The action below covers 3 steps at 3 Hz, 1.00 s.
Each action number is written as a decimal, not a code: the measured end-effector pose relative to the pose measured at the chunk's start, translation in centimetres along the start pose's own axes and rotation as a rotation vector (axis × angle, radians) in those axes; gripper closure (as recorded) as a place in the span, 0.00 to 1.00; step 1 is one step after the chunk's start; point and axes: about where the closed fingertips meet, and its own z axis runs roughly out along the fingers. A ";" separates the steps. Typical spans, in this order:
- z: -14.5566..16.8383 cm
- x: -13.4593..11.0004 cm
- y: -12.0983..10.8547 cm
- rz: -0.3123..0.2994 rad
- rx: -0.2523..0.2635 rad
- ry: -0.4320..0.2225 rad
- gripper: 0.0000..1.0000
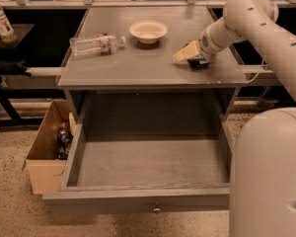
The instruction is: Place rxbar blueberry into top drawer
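Observation:
The rxbar blueberry (199, 61) lies on the right side of the grey cabinet top (138, 63); only a dark sliver of it shows from under my gripper. My gripper (186, 53) is down at the bar's left end, right on or just above it, with the white arm reaching in from the upper right. The top drawer (148, 199) is pulled wide open below the cabinet top and has nothing in it; a small round knob (156, 210) sits on its front.
A clear plastic bottle (96, 44) lies on its side at the top's left. A white bowl (148, 31) stands at the back middle. A tan cardboard box (45, 157) with items stands on the floor left of the drawer. My white base (269, 177) fills the lower right.

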 end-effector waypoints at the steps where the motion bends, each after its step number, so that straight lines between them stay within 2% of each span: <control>1: 0.6 0.5 0.3 0.008 -0.002 0.018 0.18; 2: -0.2 0.3 0.7 -0.004 0.000 0.002 0.49; 3: -1.6 -0.1 1.7 -0.037 -0.004 -0.023 0.72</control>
